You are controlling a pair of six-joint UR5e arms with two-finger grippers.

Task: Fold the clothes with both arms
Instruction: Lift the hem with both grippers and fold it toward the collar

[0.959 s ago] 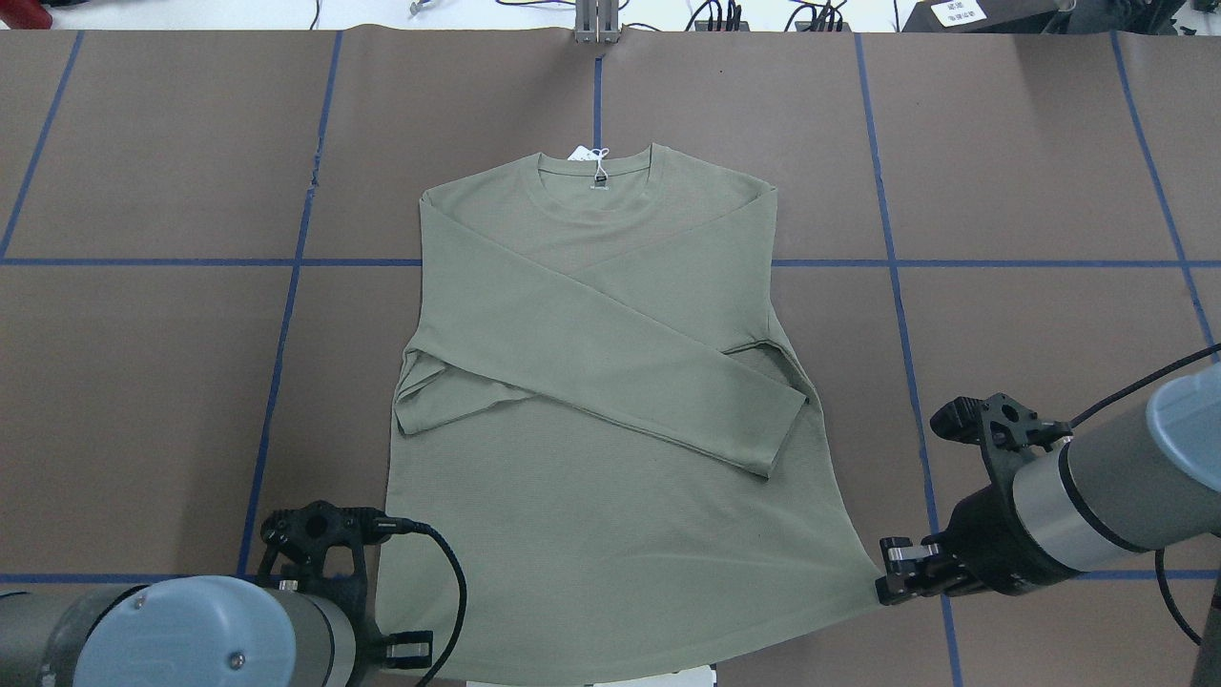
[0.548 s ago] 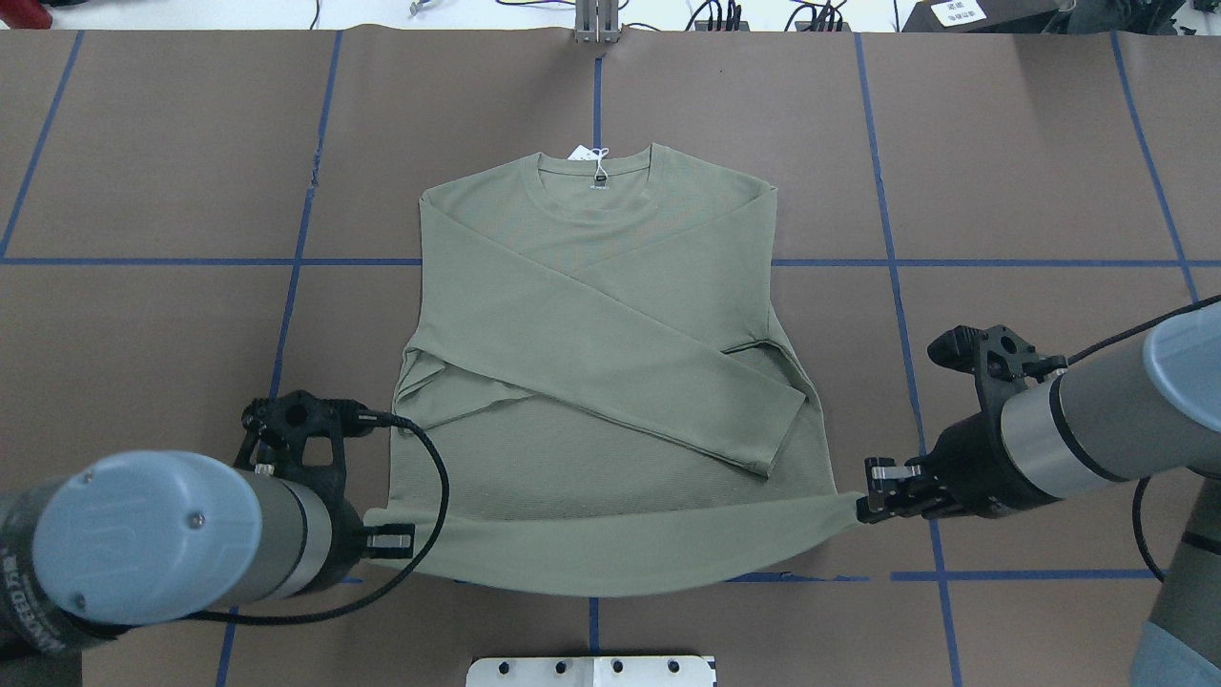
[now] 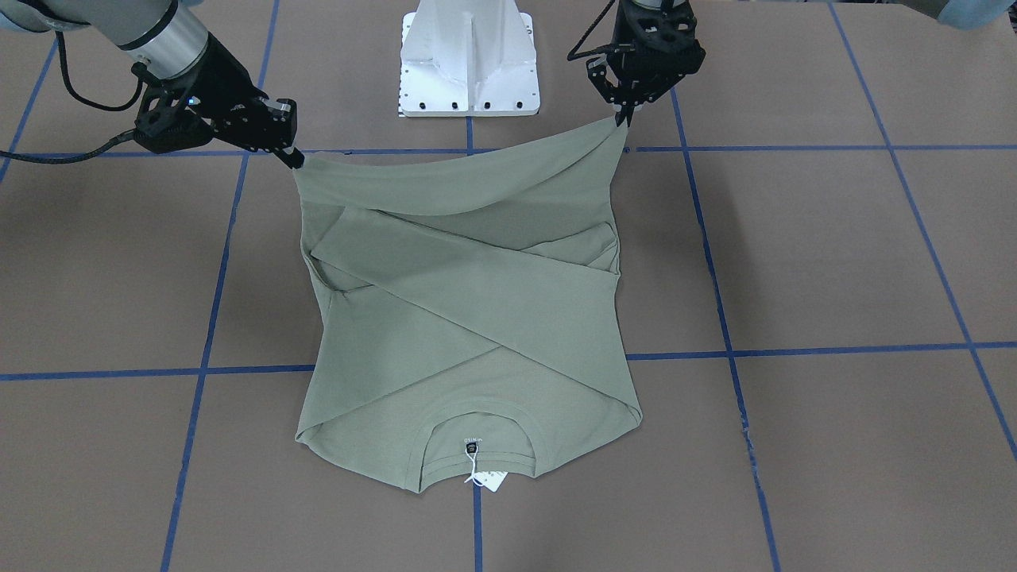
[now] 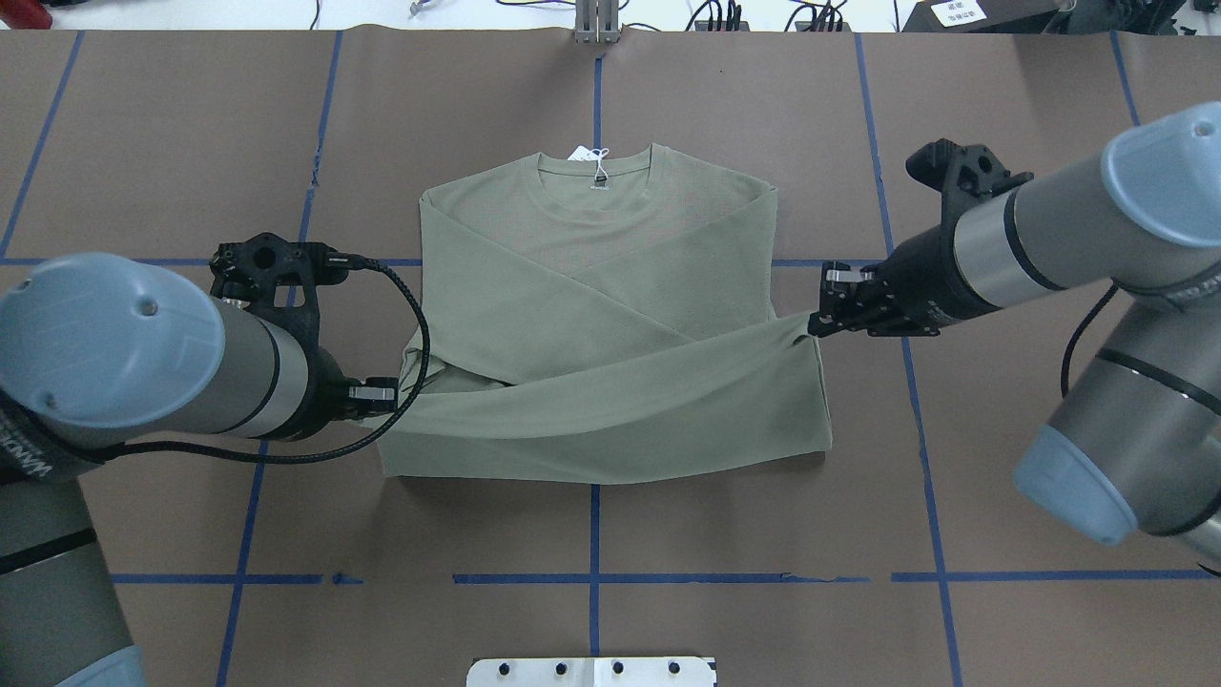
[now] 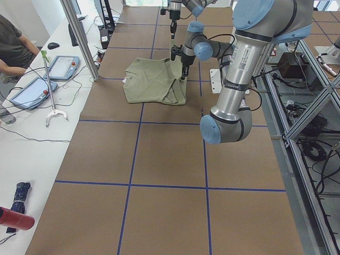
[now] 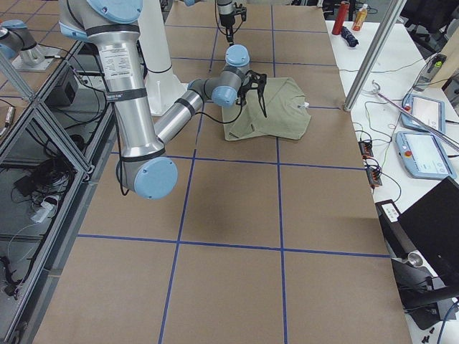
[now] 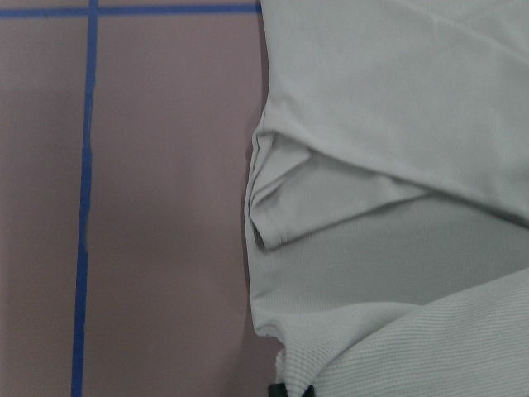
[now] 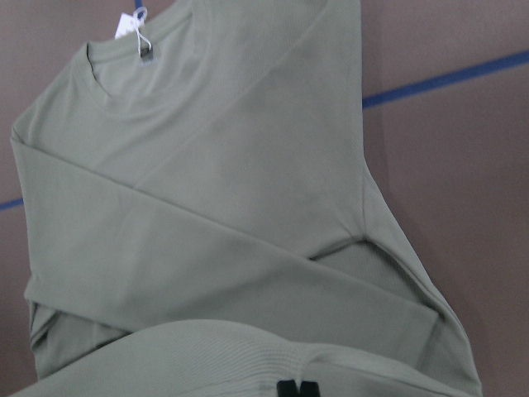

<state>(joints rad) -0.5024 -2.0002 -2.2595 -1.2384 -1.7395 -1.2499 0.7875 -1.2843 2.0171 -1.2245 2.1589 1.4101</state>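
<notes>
Shirt, sage green, lies mid-frame on the brown table, sleeves crossed, with a white hang tag at the collar. At centre left the left gripper, and at centre right the right gripper, each have their jaws pinched on a raised hem corner.

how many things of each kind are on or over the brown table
sage-green long-sleeved knit shirt: 1
white paper hang tag: 1
silver-grey tubular robot arms, left arm and right arm: 2
black two-finger grippers, left gripper and right gripper: 2
white metal base pedestal: 1
total: 7
</notes>
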